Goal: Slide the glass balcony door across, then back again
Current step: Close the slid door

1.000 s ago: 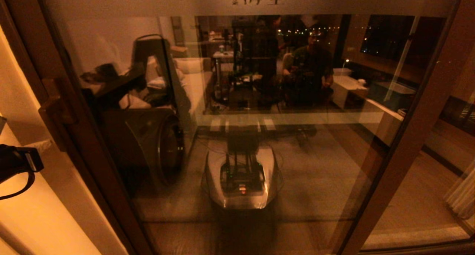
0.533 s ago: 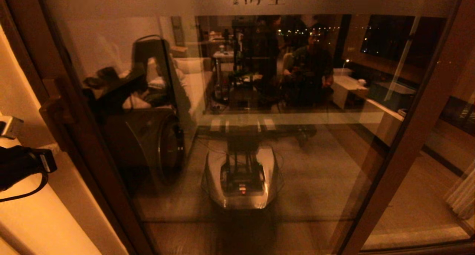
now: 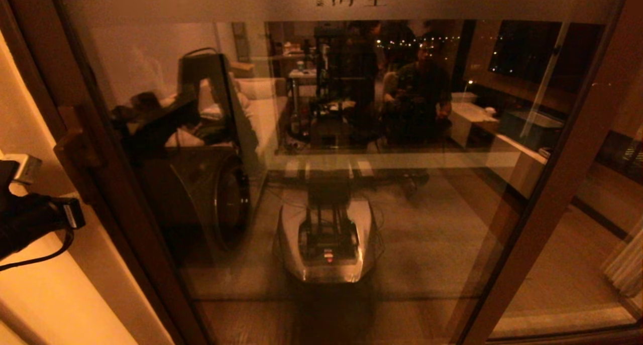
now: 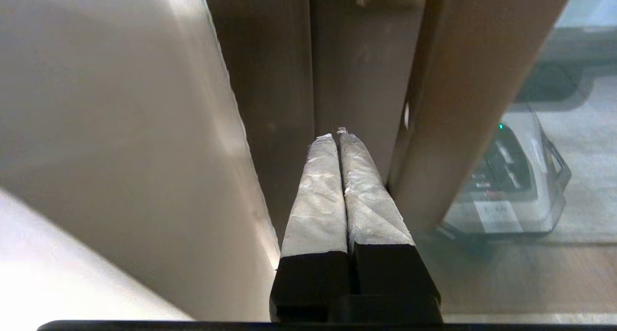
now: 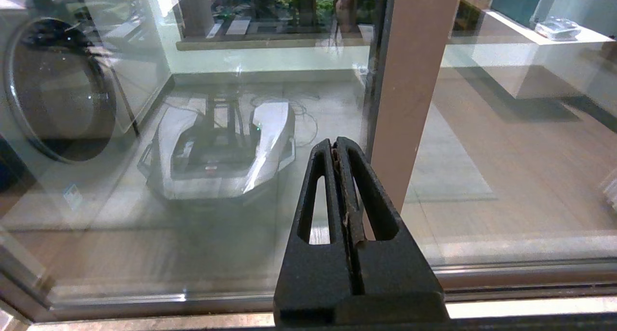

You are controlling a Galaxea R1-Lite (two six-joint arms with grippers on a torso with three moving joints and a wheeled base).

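At far left of head view, left hand [image 4: 337,136] has moved up & in toward the door [image 3: 321,159] vs. a sec ago, now just beside its wood frame, under the handle [image 3: 75,151]. Fingers [image 4: 318,191] pressed together, clenched on nothing, tips near the frame. Door spans in front, glass & frame unchanged. Right hand [image 5: 337,145] also clenched, empty, facing the glass near the other upright. A teal bin seen through the glass at right.

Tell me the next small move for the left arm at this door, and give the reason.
Probably ease the left end effector a little further forward until it presses the door at its frame. The fingers are shut, pointing at the wooden frame beside the handle, and the door sits closed against the left side, so a push looks due.
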